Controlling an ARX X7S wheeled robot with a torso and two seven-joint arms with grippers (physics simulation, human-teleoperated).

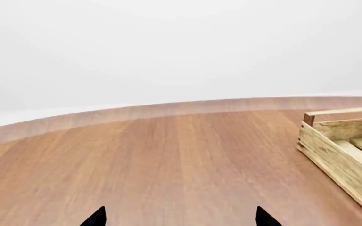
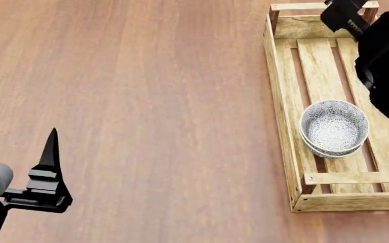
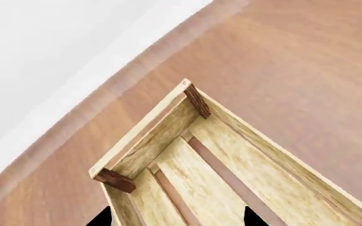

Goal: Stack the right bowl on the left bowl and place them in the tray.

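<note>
Two patterned grey-white bowls sit nested, one inside the other, in the near half of the long light-wood tray at the right of the head view. My right gripper hangs above the tray's far end, apart from the bowls; in the right wrist view it is open and empty over the tray's end wall. My left gripper is open and empty at the lower left, far from the tray. In the left wrist view it faces bare table, with the tray's corner at the side.
The wooden table spreads to the left of the tray. Its curved far edge meets a plain white background. The tray's far half holds nothing.
</note>
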